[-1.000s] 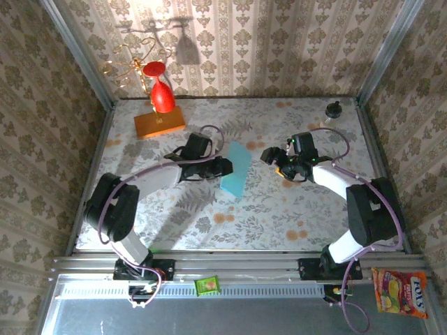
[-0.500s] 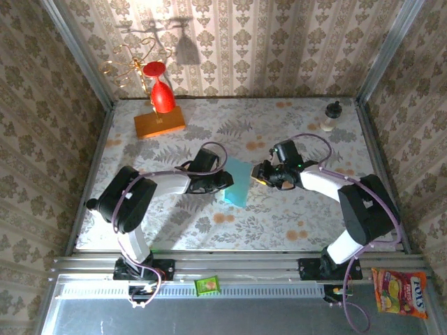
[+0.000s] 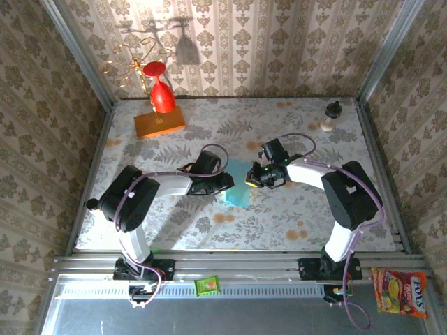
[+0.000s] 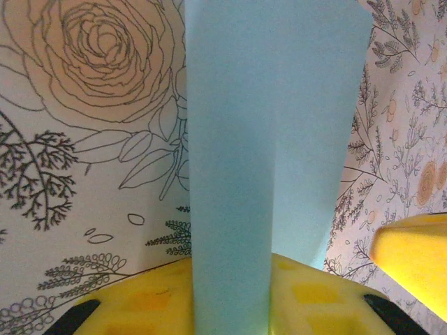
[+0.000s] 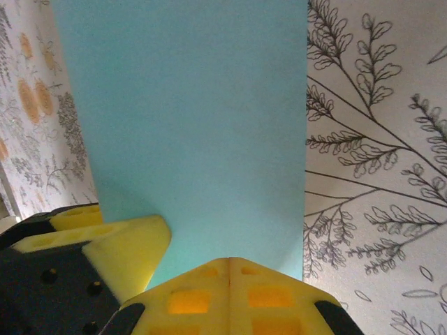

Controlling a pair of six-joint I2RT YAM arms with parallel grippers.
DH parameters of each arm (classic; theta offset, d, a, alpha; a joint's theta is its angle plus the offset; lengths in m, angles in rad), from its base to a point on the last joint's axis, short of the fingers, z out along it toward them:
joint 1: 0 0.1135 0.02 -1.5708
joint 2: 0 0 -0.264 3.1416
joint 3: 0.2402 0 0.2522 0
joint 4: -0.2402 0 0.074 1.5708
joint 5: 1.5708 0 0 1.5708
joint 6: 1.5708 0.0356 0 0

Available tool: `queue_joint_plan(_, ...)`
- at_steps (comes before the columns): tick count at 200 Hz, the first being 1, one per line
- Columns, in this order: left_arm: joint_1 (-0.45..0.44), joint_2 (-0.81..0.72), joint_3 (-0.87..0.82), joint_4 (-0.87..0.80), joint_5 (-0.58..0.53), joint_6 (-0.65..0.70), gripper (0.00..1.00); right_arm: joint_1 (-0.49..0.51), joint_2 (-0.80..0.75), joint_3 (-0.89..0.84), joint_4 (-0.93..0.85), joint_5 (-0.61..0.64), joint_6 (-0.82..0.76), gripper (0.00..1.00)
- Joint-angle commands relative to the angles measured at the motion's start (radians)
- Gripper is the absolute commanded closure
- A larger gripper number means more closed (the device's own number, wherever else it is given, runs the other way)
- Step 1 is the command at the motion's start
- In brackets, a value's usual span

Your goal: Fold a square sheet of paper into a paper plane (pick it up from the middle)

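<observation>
From above, we are holding the square sheet of paper (image 3: 236,187) over the middle of the table (image 3: 293,216), between the left gripper (image 3: 225,183) and the right gripper (image 3: 251,179). At the left wrist, our fingers (image 4: 140,303) are pinching its folded edge. At the right wrist, our fingertips (image 5: 265,296) are shut together in front of its broad face.

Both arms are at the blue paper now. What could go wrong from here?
1. The left fingers pinch the blue paper, and the right fingers are shut at its other side; pulling apart could tear it.
2. Both arms' fingers are very close together, so they might collide.
</observation>
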Motion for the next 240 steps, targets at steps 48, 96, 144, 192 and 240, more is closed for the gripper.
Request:
queue_joint_plan(48, -0.005, 0.021, 0.027, -0.080, -0.007, 0.031, 0.68, 0.021, 0.106, 0.079, -0.054, -0.080, -0.081, 0.94)
queue_joint_plan(96, 0.008, -0.001, 0.044, -0.143, -0.019, 0.059, 0.64, 0.023, 0.147, 0.093, -0.097, -0.068, -0.111, 0.93)
queue_joint_plan(144, 0.013, -0.065, 0.091, -0.275, -0.072, 0.136, 0.45, 0.027, 0.166, 0.108, -0.115, -0.072, -0.118, 0.92)
queue_joint_plan(192, 0.012, -0.044, 0.168, -0.375, -0.059, 0.240, 0.31, 0.029, 0.162, 0.120, -0.096, -0.093, -0.109, 0.91)
queue_joint_plan(240, 0.018, 0.013, 0.207, -0.418, -0.057, 0.274, 0.30, 0.027, 0.146, 0.099, -0.010, -0.148, -0.089, 0.86)
